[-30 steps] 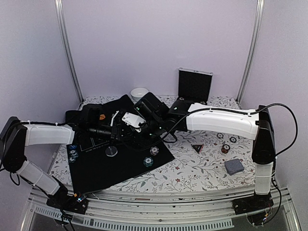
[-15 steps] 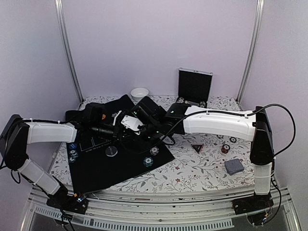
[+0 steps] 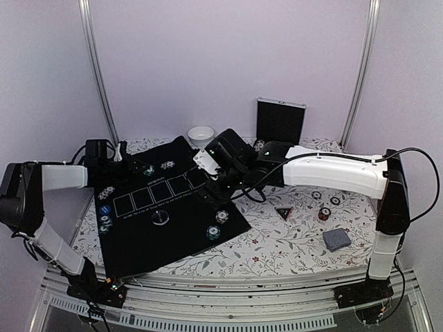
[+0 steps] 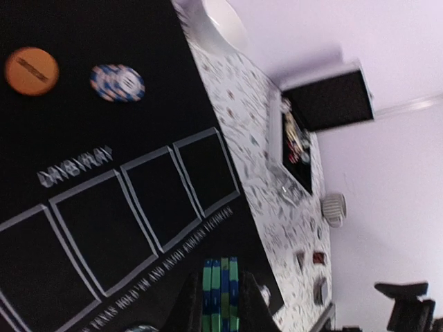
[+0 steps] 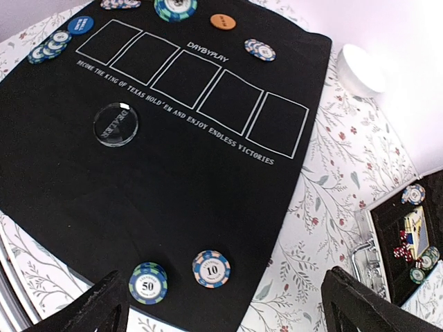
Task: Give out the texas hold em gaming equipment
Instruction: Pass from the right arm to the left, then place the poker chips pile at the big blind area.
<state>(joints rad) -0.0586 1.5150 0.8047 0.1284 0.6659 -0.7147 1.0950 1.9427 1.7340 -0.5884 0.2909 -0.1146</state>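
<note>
Chips are what the left hand [image 4: 220,304] has. Its two fingers are pressed onto a small stack of green and blue chips [image 4: 220,280], seen edge-on, over the far left part of the black mat [image 3: 173,242], towards the left edge of the bench [image 3: 277,250]. Below it on the mat lie an orange chip [image 4: 31,70] and a little fan of blue-and-white chips [image 4: 117,82], close to the row of five white-outlined boxes [image 5: 194,83].

Over the right part of the mat hangs the right hand [image 5: 223,273], fingers spread wide with nothing between them. Below it sit the clear round dealer button [image 5: 115,124] and, near the mat's front edge, a stack marked 50 [image 5: 147,282] just beside a stack marked 10 [image 5: 211,268]. More chips [image 5: 52,45] lie along the mat's left edge.

Off the mat, on the flowered right part of the bench, are the black-and-red triangle marker [image 3: 283,212], a few loose chips [image 3: 323,214] and a grey deck of cards [image 3: 337,239] near the front right corner. A white bowl [image 3: 200,134] and an open black case [image 3: 280,123] stand along the far edge.
</note>
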